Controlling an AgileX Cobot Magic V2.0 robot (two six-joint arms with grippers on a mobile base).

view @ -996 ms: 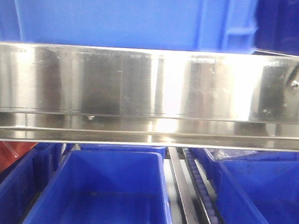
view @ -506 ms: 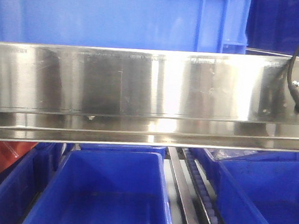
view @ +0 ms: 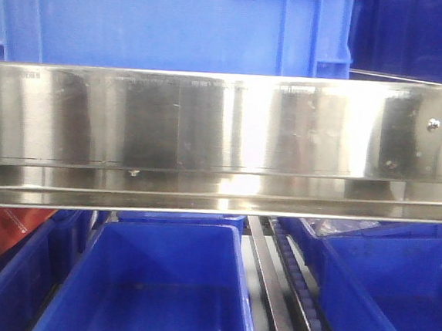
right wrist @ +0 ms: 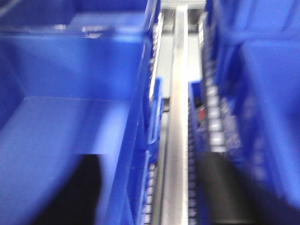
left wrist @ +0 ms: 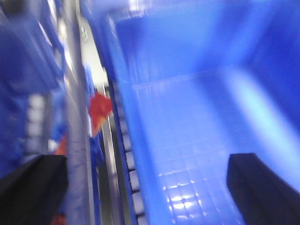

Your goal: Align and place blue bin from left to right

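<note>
You see the smooth, ribbed blue bin (view: 171, 22) up top, above a shiny steel rail (view: 208, 133). Your left gripper (left wrist: 145, 187) gapes wide over the bin's gridded floor (blurry); the right one I cannot tell.

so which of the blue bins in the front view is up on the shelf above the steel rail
The big blue bin at the top, with ribbed sides, behind the steel rail. The other bins sit open below the rail.

A shiny steel rail (view: 208, 133) spans the rack, glaring with reflected light, above lower blue bins (view: 156, 284) beside a roller track (view: 302, 296).
</note>
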